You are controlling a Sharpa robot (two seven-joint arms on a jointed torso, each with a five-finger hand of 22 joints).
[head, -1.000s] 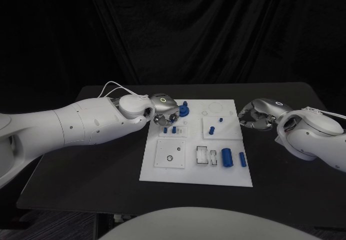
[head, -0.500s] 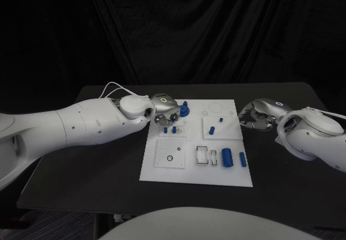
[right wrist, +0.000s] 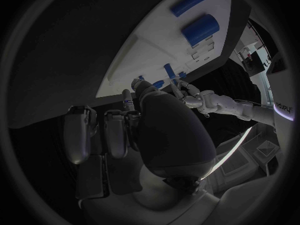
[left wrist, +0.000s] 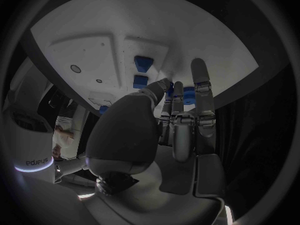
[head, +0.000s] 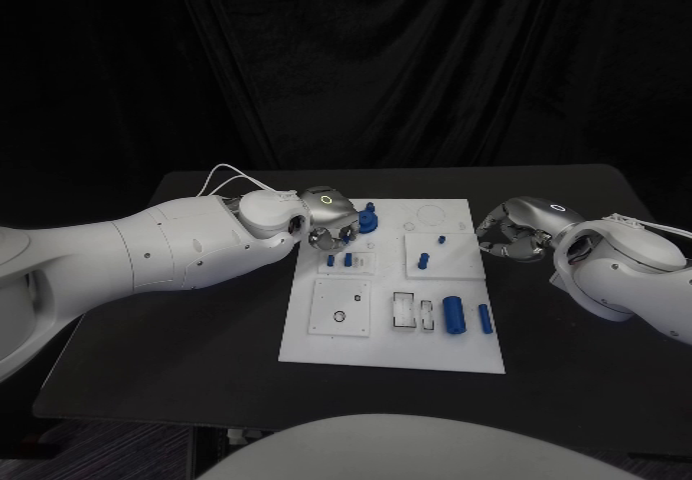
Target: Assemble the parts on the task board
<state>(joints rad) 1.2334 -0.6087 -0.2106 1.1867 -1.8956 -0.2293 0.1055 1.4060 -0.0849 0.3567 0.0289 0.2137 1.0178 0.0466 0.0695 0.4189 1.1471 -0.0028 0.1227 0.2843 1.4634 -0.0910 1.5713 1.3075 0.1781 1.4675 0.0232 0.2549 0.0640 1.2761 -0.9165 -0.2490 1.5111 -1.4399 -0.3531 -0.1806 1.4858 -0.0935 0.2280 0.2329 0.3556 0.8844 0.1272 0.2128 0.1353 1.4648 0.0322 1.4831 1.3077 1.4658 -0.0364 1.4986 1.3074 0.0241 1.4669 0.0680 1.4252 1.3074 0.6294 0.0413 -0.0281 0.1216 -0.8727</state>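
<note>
Blue upright peg part [head: 371,218] stands at the white task board's [head: 392,355] far-left corner, just beyond the left hand [head: 330,222]; fingers [left wrist: 199,85] loosely extended, empty. Right hand [head: 513,232] farther, curled, empty.

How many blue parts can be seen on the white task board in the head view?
At least 7 on the task board: one tall part at the left hand, two small pegs just below it, two parts on the right plate, and two cylinders lying near the front. The hand may hide more.
</note>
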